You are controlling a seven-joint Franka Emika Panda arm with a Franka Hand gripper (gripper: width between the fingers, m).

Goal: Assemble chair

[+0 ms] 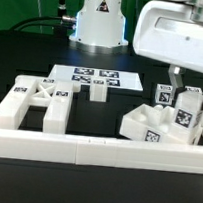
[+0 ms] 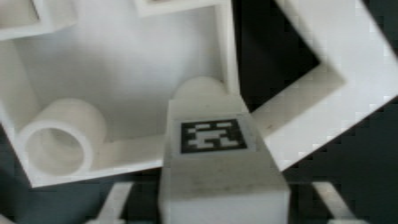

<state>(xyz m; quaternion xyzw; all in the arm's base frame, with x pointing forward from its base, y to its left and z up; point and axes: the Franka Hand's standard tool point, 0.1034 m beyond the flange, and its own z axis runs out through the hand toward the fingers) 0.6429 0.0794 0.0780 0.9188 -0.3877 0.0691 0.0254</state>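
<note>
Only wrist view shows hollow cylinder (image 2: 63, 140) beside tagged post (image 2: 214, 135)

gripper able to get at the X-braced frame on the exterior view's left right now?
Likely not yet: the gripper looks shut on a tagged post. The way across to the X-braced frame seems free, mainly a small tagged block lies between, but the jaws are occupied.
</note>
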